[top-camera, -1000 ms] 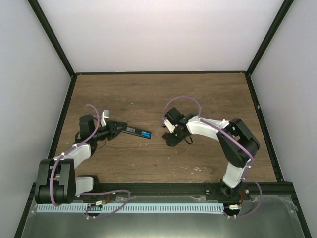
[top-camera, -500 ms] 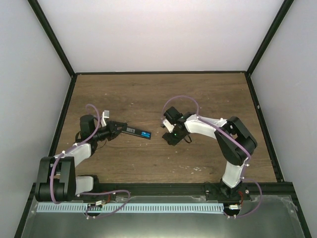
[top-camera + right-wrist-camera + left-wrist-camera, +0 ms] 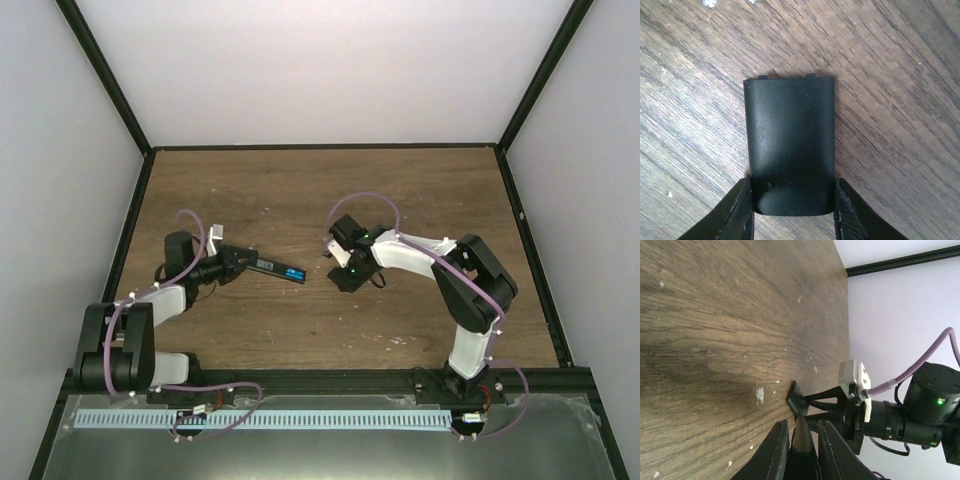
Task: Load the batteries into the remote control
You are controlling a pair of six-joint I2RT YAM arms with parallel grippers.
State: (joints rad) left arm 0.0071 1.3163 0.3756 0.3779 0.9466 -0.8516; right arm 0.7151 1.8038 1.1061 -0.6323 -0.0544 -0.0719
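Note:
The remote control (image 3: 268, 266) is a slim black bar held above the wooden table. The blue batteries (image 3: 293, 272) sit in its bay at the right end. My left gripper (image 3: 234, 262) is shut on the remote's left end. In the left wrist view the remote (image 3: 803, 447) shows edge-on between the fingers (image 3: 774, 452), and the batteries are hidden. My right gripper (image 3: 345, 277) is shut on the short black cover piece (image 3: 790, 135), held by its rounded end low over the table, right of the remote. The cover also shows in the left wrist view (image 3: 799, 401).
The wooden table (image 3: 300, 200) has a black frame and white walls on three sides. Small white specks (image 3: 400, 341) lie near the front right. A ribbed white strip (image 3: 270, 420) runs along the metal front ledge.
My right wrist has shifted slightly left toward the remote with the cover in it. My left arm has shifted a little; the remote stays in place.

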